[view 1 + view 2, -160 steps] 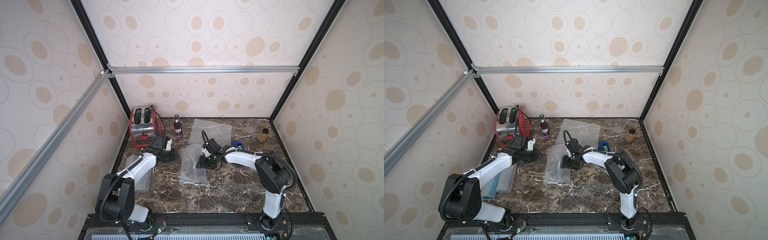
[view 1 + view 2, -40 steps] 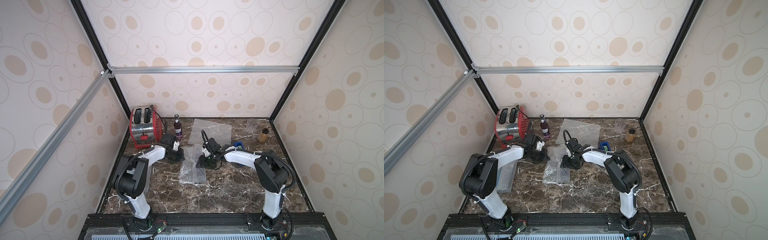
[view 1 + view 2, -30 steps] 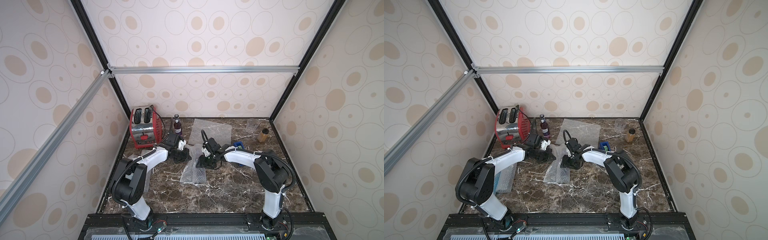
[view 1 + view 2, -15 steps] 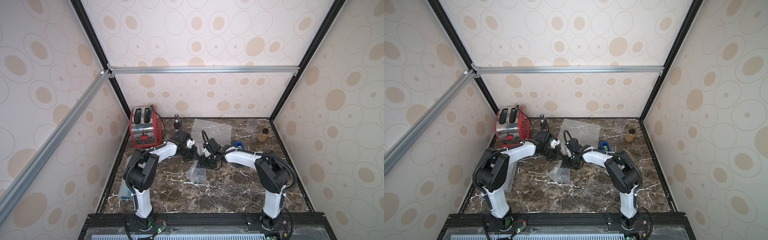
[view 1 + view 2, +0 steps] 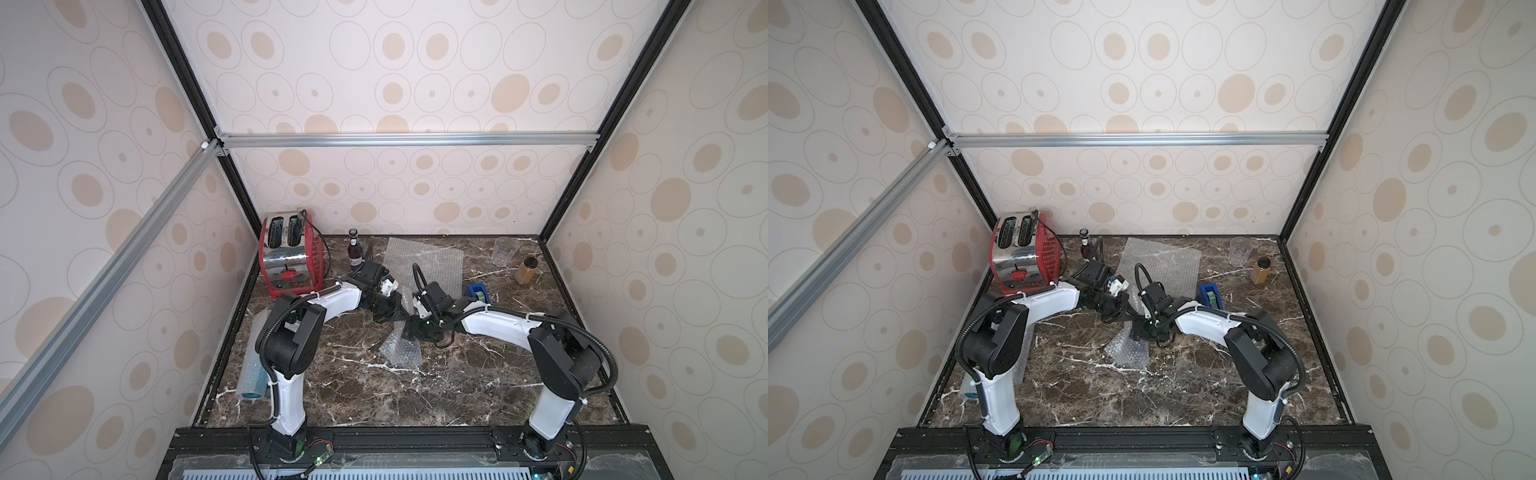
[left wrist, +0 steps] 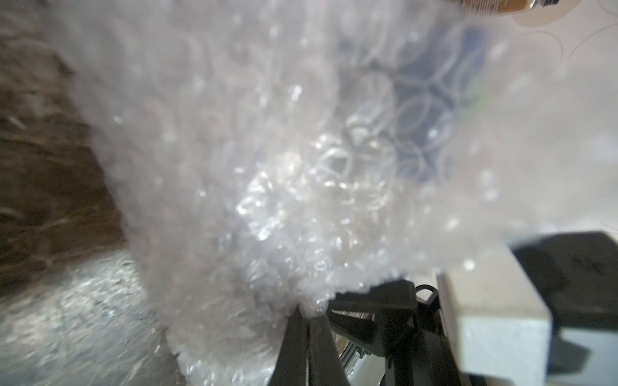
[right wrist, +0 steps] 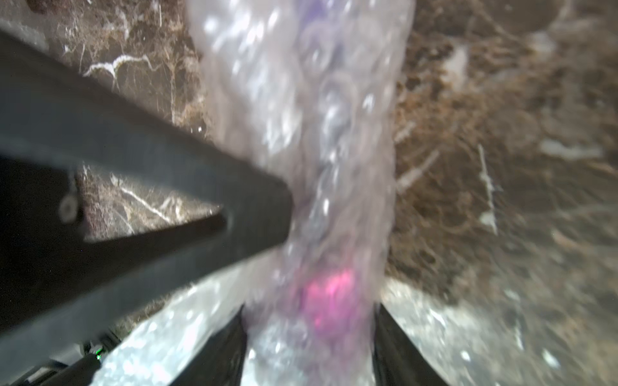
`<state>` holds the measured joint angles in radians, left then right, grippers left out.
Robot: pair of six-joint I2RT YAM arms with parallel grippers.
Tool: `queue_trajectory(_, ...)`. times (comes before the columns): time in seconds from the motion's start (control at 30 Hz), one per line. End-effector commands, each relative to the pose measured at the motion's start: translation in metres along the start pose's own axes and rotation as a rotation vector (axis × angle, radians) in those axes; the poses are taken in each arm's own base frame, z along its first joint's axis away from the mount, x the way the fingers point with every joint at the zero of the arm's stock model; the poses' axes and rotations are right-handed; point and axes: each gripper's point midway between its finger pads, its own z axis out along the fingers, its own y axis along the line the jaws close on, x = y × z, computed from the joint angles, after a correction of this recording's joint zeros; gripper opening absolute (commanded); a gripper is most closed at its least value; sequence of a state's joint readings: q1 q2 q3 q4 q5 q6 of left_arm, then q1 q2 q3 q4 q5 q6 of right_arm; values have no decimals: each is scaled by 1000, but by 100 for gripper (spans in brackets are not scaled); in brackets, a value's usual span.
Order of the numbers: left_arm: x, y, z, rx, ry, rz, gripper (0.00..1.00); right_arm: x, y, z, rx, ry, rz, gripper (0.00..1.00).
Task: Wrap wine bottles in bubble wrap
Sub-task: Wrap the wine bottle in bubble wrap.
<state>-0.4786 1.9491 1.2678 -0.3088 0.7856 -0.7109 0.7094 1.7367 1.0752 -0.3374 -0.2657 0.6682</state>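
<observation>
clear plastic bubble wrap [image 5: 401,351], glossy veined marble tabletop [image 5: 457,386], shiny metal toaster [image 5: 286,259]

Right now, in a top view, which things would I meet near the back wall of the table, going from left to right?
Red toaster → purple bottle → flat bubble wrap sheet → clear cup → brown jar.

Bubble wrap [image 6: 267,167]: clear and whitish, ringed all over with bubbles, at my left claw [image 6: 306,312].
Wine bottle [image 7: 329,294]: purple-pink glow through the wrap, inside my right claw [image 7: 309,334].
Table [image 5: 457,374]: dark brown marble with white veins, beneath both claws.
Toaster [image 5: 291,257]: red and chrome, well off from my left claw.
Tape holder [image 5: 476,293]: blue with a green roll, near my right claw.
Walls [image 5: 415,83]: cream, with tan ovals in thin rings.
</observation>
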Motion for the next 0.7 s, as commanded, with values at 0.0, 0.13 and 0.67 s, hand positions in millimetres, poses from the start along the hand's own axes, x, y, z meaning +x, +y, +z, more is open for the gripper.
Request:
queue_trajectory(0.0, 15, 50, 21, -168, 48, -69, 0, 24, -9, -11, 37, 41, 4, 60)
queue_trajectory(0.13, 17, 50, 26, -172, 63, -68, 0, 29, -12, -20, 43, 36, 9, 62)
queue_trajectory(0.67, 29, 59, 38, -225, 104, -35, 2, 5, 23, -67, -86, -105, 104, 63)
